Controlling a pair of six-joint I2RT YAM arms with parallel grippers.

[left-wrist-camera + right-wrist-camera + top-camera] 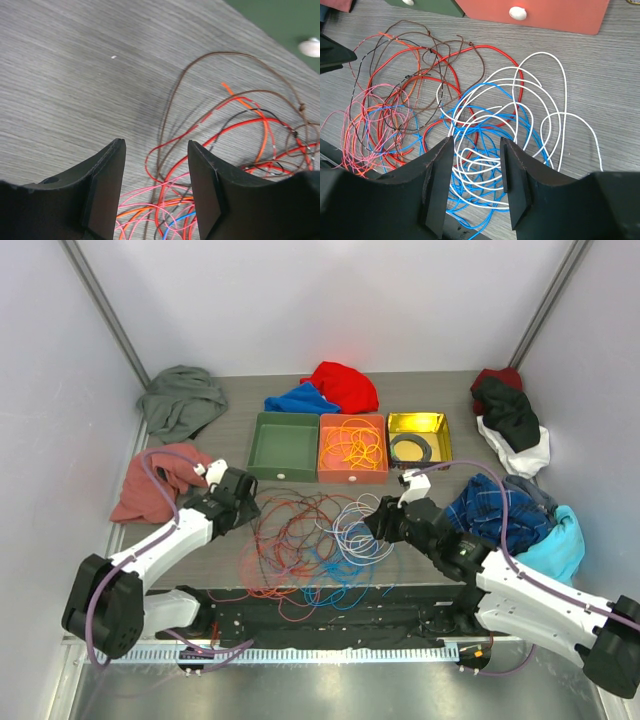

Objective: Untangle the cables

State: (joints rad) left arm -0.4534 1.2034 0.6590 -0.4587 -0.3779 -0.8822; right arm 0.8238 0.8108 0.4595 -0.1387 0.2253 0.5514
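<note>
A tangle of thin cables (310,545) lies on the table's near middle: red, brown, orange and pink loops on the left, white and blue loops (510,130) on the right. My left gripper (243,508) is open and empty at the tangle's left edge, with red and brown wires (200,135) just ahead of its fingers. My right gripper (375,522) is open and empty just above the white and blue loops, which show between its fingers (437,180). An orange cable (352,445) lies coiled in the orange tray (352,474).
A green tray (283,447), the orange tray and a yellow tray (418,424) holding a black ring coil (411,448) stand in a row behind the tangle. Clothes lie around: grey (180,400), pink (155,480), red and blue (325,390), dark and teal piles (520,510).
</note>
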